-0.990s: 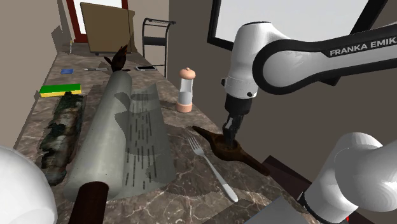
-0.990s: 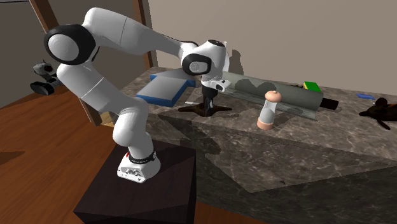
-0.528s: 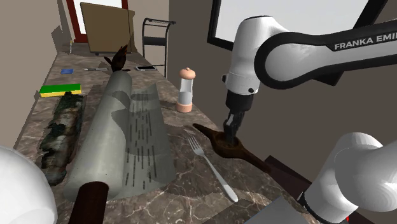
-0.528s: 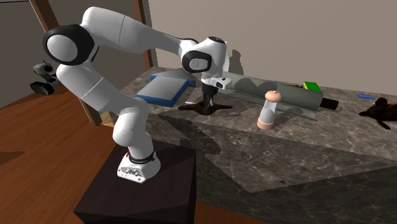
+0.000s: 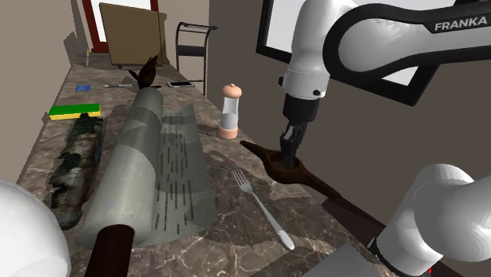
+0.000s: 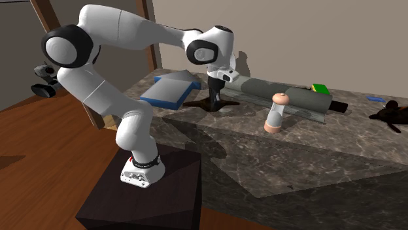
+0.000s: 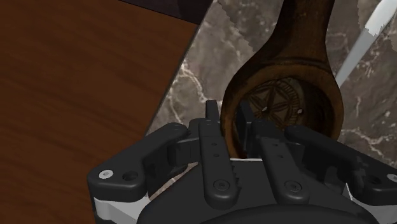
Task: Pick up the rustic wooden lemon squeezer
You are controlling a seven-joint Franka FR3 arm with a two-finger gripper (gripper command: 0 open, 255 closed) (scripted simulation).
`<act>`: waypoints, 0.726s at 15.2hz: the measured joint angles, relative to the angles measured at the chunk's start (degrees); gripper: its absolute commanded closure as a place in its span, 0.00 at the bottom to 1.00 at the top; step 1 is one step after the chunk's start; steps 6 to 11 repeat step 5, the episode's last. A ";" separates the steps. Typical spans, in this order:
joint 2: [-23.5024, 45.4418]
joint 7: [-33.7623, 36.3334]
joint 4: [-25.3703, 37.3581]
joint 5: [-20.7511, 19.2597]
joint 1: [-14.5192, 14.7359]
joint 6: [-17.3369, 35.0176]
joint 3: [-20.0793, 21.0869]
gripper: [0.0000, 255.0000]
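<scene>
The gripper, at the table's right edge in the shoulder view, is clenched on the bowl rim of the dark wooden lemon squeezer. Lift straight and slowly, since the off-centre grasp may let its handle tip. A fork lies just to its left.

The lemon squeezer, right of centre in the wrist view, is seen as dark wood w/ a carved, slightly glossy bowl. The countertop is rendered as polished brown stone w/ white veins, the fork as smooth bright metal. The gripper is finished matt black.
</scene>
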 measured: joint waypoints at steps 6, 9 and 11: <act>-0.39 0.18 3.36 -0.39 -0.14 -3.75 -0.48 1.00; -0.39 0.18 3.36 -0.39 -0.14 -3.75 -0.48 1.00; -0.39 0.18 3.36 -0.39 -0.14 -3.75 -0.48 1.00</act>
